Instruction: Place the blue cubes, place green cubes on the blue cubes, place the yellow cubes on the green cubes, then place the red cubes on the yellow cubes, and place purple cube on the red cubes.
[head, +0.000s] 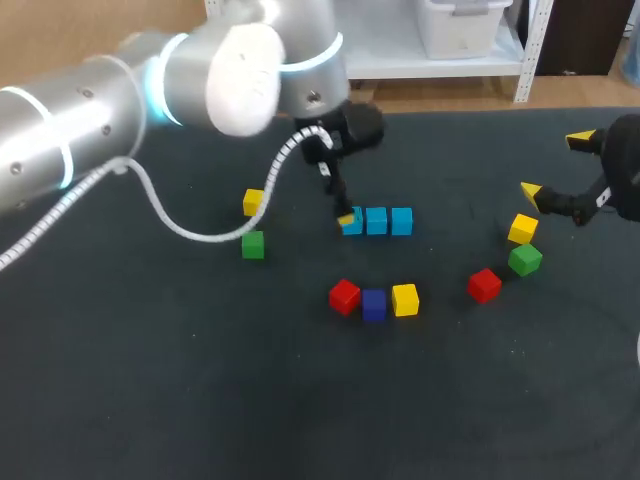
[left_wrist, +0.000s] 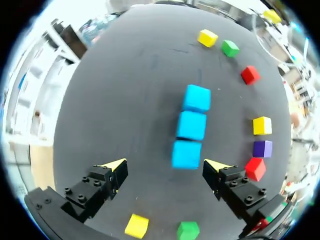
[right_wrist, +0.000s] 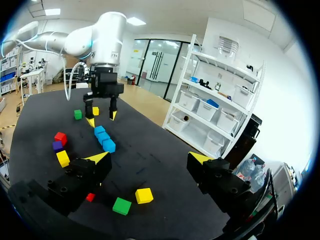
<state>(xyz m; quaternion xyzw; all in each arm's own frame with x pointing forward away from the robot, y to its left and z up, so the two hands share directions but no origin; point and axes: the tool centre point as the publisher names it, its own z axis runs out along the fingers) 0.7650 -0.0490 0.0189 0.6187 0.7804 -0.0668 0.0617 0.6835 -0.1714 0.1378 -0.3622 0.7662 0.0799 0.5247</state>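
Centrally, three blue cubes (head: 376, 221) line the dark table (head: 150, 380).

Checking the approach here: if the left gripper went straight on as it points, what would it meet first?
Probably the nearest blue cube, the end one of three in line, which sits just ahead between the left gripper's open fingers; depth is unclear.

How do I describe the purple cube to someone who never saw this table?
On the table, find the row of three blue cubes. Nearer the head camera lies another row of three; the purple cube is its middle one, between a red cube and a yellow cube, the only purple one.
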